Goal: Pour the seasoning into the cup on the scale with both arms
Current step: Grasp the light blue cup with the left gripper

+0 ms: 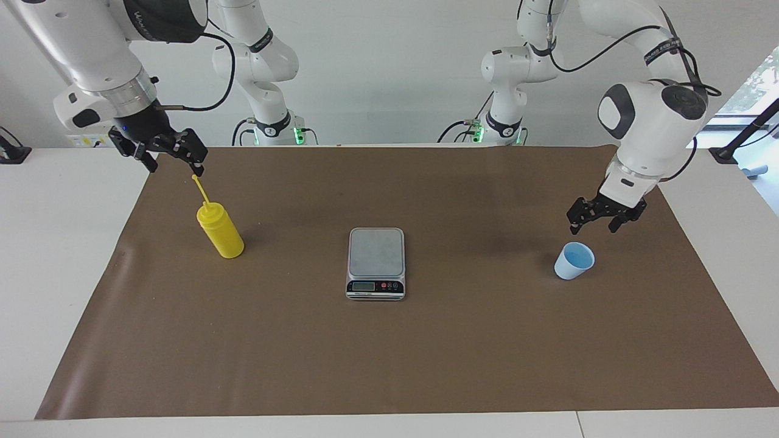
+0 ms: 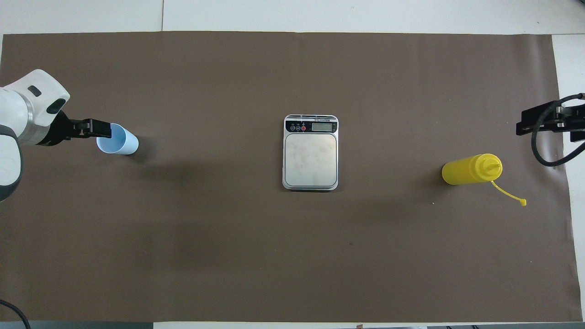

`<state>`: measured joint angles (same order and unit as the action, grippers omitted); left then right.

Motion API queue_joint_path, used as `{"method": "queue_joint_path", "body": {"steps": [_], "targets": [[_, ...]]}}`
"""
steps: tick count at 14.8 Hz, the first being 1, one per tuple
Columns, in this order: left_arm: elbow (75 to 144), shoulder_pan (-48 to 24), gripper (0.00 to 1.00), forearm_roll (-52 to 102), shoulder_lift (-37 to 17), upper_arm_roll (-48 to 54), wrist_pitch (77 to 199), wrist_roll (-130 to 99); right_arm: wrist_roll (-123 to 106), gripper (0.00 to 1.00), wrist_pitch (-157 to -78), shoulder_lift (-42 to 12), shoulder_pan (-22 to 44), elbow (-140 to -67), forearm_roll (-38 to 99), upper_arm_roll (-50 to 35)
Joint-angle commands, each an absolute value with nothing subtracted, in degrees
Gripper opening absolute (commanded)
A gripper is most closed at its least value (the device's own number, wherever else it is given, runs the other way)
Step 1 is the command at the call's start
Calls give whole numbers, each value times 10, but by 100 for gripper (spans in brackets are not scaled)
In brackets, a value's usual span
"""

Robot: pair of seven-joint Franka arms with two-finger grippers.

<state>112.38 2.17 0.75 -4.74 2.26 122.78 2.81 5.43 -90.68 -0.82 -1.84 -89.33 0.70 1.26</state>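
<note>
The yellow seasoning bottle [image 1: 220,231] [image 2: 470,170] stands upright on the brown mat toward the right arm's end, its thin nozzle stick pointing up. My right gripper [image 1: 175,165] [image 2: 546,132] hangs open above the nozzle tip, touching nothing. The silver scale [image 1: 376,263] [image 2: 311,153] lies mid-mat with a bare platform. The light blue cup [image 1: 574,260] [image 2: 119,141] stands upright toward the left arm's end. My left gripper [image 1: 591,228] [image 2: 98,129] is open and empty, a little above the cup's rim, over its edge toward the left arm's end.
The brown mat [image 1: 426,353] covers most of the white table [image 1: 61,274]. Both arm bases [image 1: 277,125] stand at the robots' end. A black mount [image 1: 12,155] sits at the table's edge past the right arm.
</note>
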Motion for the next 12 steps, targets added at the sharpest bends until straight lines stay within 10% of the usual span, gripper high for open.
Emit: {"method": "queue_joint_path", "body": {"steps": [1, 4, 5, 7, 12], "targets": [[1152, 53, 100, 12, -67, 25, 1275, 80, 40, 100, -922, -12, -34, -896, 7, 11], [1160, 53, 96, 12, -97, 25, 1329, 82, 45, 100, -921, -9, -53, -902, 8, 13], [1165, 53, 76, 14, -109, 25, 1345, 78, 47, 100, -919, -8, -49, -903, 7, 13], [1185, 54, 0, 17, -111, 25, 1370, 53, 47, 100, -935, -10, -50, -903, 8, 12], [1194, 47, 0, 17, -100, 27, 1363, 2, 44, 100, -916, -4, -48, -904, 13, 11]]}}
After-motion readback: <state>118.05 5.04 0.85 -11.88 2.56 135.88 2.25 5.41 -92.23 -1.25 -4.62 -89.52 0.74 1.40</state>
